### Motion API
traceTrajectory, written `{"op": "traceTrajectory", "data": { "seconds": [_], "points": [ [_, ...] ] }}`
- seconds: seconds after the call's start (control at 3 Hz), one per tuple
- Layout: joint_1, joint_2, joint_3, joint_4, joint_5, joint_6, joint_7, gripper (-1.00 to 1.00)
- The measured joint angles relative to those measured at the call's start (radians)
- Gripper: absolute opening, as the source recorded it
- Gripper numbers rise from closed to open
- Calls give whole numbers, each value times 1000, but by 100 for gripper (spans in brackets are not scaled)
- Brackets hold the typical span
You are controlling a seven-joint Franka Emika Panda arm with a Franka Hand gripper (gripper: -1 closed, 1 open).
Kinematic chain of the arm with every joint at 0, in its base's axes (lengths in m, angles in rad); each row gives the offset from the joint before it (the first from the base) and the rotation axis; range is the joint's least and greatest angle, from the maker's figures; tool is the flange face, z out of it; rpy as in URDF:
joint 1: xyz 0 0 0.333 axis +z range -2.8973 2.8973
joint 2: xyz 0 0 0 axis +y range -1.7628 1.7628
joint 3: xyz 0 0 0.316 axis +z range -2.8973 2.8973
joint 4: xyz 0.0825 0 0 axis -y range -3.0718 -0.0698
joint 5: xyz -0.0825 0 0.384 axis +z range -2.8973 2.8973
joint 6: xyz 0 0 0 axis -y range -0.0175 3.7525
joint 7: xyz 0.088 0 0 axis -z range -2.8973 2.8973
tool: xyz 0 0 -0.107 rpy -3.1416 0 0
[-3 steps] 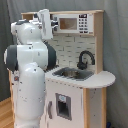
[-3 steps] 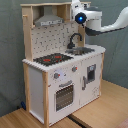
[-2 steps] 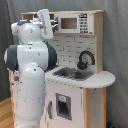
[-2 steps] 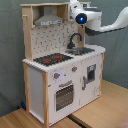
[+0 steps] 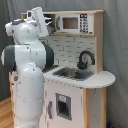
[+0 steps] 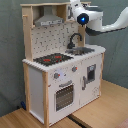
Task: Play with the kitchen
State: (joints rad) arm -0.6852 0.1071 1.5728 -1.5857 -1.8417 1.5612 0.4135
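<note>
The kitchen (image 6: 45, 85) is pale wood with white panels and stands on a wooden floor. In the second exterior view I see its grey hood (image 6: 48, 20), red-ringed black hob (image 6: 52, 59), black faucet (image 6: 75, 39), knobs (image 6: 57, 76) and oven door (image 6: 64, 95). The first exterior view shows the kitchen (image 5: 95, 100) with its microwave panel (image 5: 75, 23), faucet (image 5: 85, 59) and sink (image 5: 75, 74). My gripper (image 5: 46, 20) is up at the top shelf level, beside the microwave. In the second exterior view the gripper (image 6: 74, 6) reaches in from the right, above the faucet.
My white arm (image 5: 27, 75) fills the first exterior view's left and hides the hob side there. A grey curtain (image 6: 10, 60) hangs behind the kitchen. Wooden floor (image 6: 105, 107) spreads in front of it and to the second exterior view's right.
</note>
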Motion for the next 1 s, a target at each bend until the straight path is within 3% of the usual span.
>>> {"op": "traceTrajectory", "data": {
  "seconds": [0.33, 0.67, 1.0],
  "points": [
    [0, -9, 22, 1, 0, -54, 27, -100],
    [0, -9, 22, 1, 0, -58, 32, 100],
    [-1, -9, 22, 0, 0, -80, 62, 100]
  ]
}}
